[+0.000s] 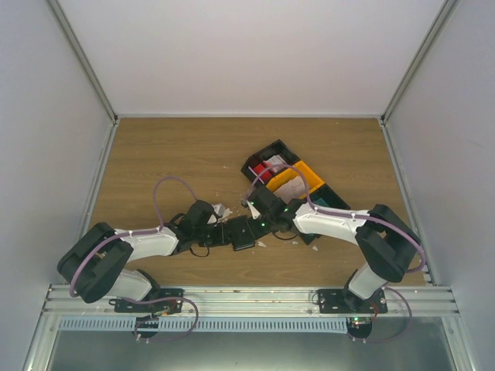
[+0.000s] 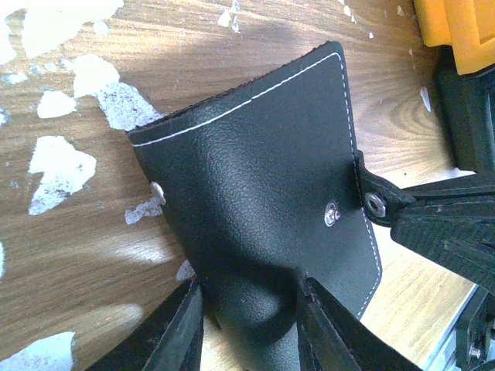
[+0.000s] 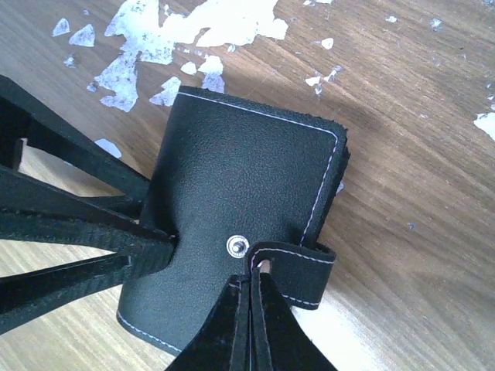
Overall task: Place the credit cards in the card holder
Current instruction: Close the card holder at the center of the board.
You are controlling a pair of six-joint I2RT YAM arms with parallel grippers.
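Gripping card holder mid-table | left gripper: jaws partly closed, clamping its left edge | right gripper: fully closed, pinching its snap strap

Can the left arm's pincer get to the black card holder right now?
Looks like yes. The left pincer has a finger on each side of the card holder, with nothing between. The right pincer only pinches its strap, off to one side.

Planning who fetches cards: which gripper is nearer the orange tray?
Right. The right gripper pinches the holder on its side toward the orange tray; the left gripper grips its far side.
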